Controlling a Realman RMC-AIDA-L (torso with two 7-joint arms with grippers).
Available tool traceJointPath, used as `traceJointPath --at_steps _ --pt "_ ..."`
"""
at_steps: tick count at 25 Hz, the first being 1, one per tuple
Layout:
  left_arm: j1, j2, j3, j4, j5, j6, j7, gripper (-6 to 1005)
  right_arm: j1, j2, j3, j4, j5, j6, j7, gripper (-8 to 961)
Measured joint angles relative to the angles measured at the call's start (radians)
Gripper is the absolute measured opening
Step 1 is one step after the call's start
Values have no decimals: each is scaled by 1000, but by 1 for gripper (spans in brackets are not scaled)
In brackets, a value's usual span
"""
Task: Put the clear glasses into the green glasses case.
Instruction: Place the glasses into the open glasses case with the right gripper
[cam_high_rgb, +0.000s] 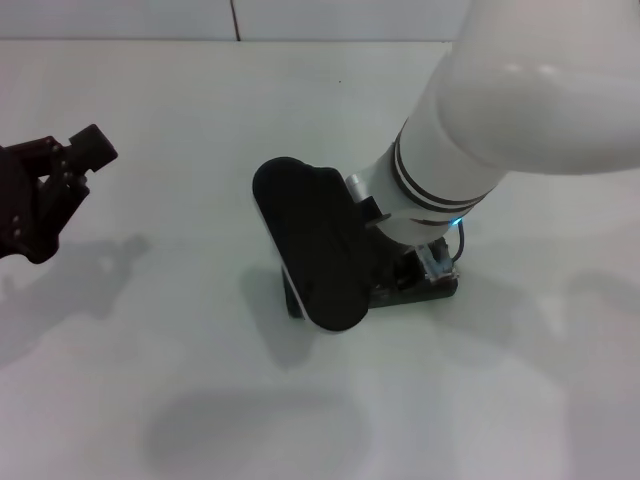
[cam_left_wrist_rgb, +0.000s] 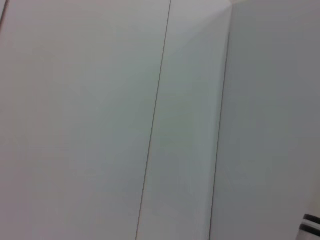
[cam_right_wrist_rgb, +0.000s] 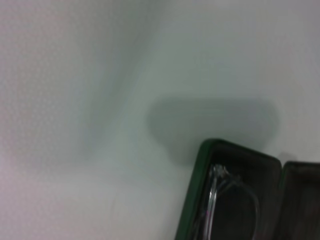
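You have the open glasses case (cam_high_rgb: 318, 250) near the middle of the counter (cam_high_rgb: 180, 120), lid raised. The glasses (cam_right_wrist_rgb: 225, 200) lie inside it. The right gripper (cam_high_rgb: 415, 265) sits just over the case; the left gripper (cam_high_rgb: 45, 195) hangs far left.

My right arm (cam_high_rgb: 500, 110) hangs low over the green glasses case (cam_high_rgb: 315, 250), whose raised lid walls off its back side. The clear glasses (cam_right_wrist_rgb: 225, 200) fill the lined tray. The white table (cam_high_rgb: 200, 120) lies open all round; my left gripper (cam_high_rgb: 45, 195) waits well apart.
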Motion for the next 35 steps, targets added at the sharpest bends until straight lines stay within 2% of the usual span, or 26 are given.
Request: traceJointPath --at_steps 6,11,15,18,25,31,35 --pt "0 0 0 0 0 -1 -4 38 -53 0 16 -92 -21 -48 6 120" --pt "0 0 0 0 0 -1 -6 38 -151 0 23 -217 -110 -95 37 112" --pt "-1 0 0 0 0 -1 -7 38 -215 0 73 -302 -143 -174 93 106" --pt "-1 0 0 0 0 -2 -7 38 -304 0 145 -385 -143 -224 124 102" --pt "0 2 1 -3 0 2 -6 38 -532 0 287 -583 -123 -236 130 65" --pt "-2 4 3 -1 -1 9 -9 38 -653 -1 351 -547 -78 -144 127 48" --pt "-2 2 3 -3 -1 9 -9 38 -672 -2 375 -512 -70 -84 126 45"
